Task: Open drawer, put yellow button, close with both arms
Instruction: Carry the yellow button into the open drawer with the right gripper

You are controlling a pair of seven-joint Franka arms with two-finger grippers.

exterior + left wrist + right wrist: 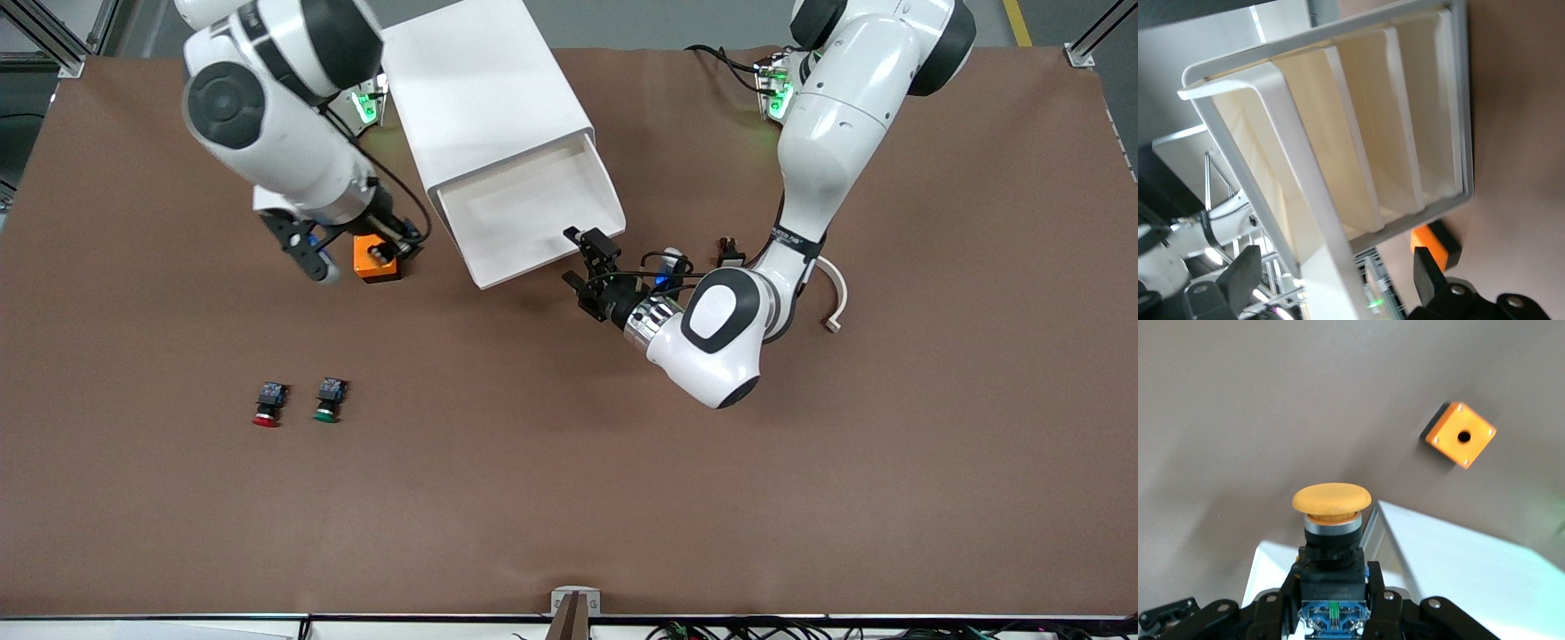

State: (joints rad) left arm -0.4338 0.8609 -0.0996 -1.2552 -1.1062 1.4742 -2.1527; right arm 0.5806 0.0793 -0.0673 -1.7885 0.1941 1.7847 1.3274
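Both grippers were mine: left gripper (582,260) stood open at the front edge of the pulled-out drawer (533,209); right gripper (1331,603) was clamped on the yellow button (1331,501), up over the table beside an orange box (377,259). Red button (267,404) and green button (329,400) sat nearer the camera.

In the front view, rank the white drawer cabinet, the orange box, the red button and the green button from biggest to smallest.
1. white drawer cabinet
2. orange box
3. red button and green button: they look alike, no ranking.

The open drawer (533,209) lies unobstructed from above; left end effector (589,265) flanks its front.
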